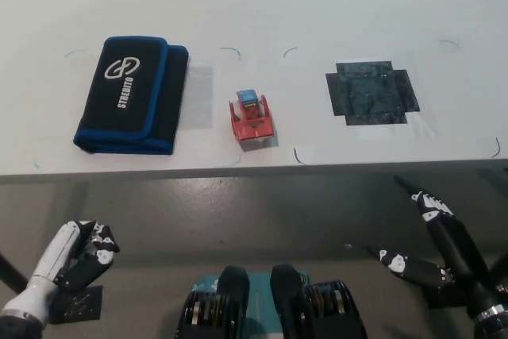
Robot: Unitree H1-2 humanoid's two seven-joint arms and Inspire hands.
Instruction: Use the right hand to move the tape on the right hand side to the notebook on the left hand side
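A black notebook-like case with blue trim (131, 93) lies flat at the table's left. A small red tape dispenser with a blue top (252, 119) stands near the front edge, in the middle. My black right hand (432, 248) hangs below the table's front edge at the lower right, fingers spread, holding nothing and well clear of the dispenser. My white left hand (75, 256) rests at the lower left below the table, fingers curled in on nothing.
A dark cross-shaped patch of tape (371, 92) is stuck flat on the white table (317, 5) at the right. Thin pen marks dot the tabletop. Grey floor shows below the front edge.
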